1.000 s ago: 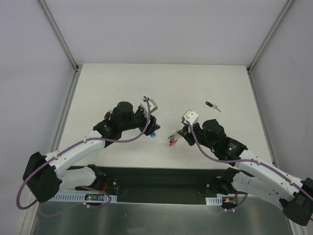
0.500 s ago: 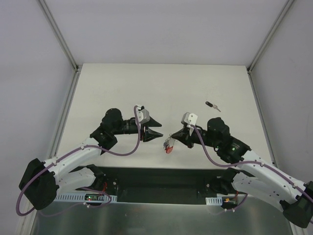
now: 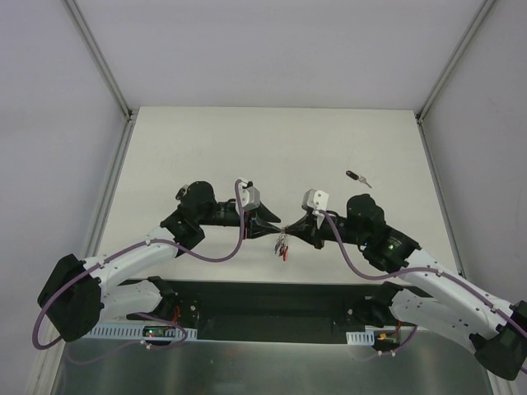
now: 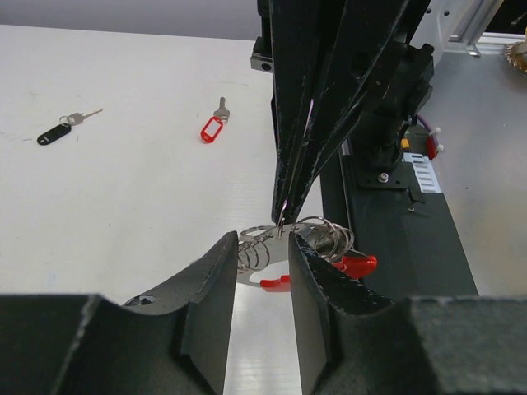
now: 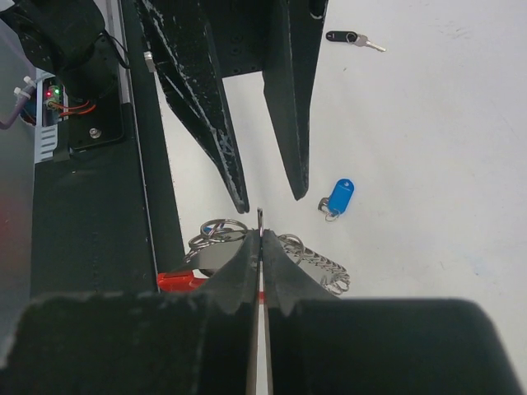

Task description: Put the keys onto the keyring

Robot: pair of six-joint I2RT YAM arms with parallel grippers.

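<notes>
The keyring [image 4: 321,243] at the tips of the right fingers [image 5: 235,276] was bright, glossy metal in coils and rings, with a smooth red plastic band; the fingers were matt black plastic, scuffed pale along their edges; just beyond the tips lay a key [image 5: 338,197] with a glossy blue plastic head; the table [image 5: 428,148] under them was white, matt, faintly marked.

No legible text anywhere, white label [image 4: 423,171] — markings too small to read
</notes>
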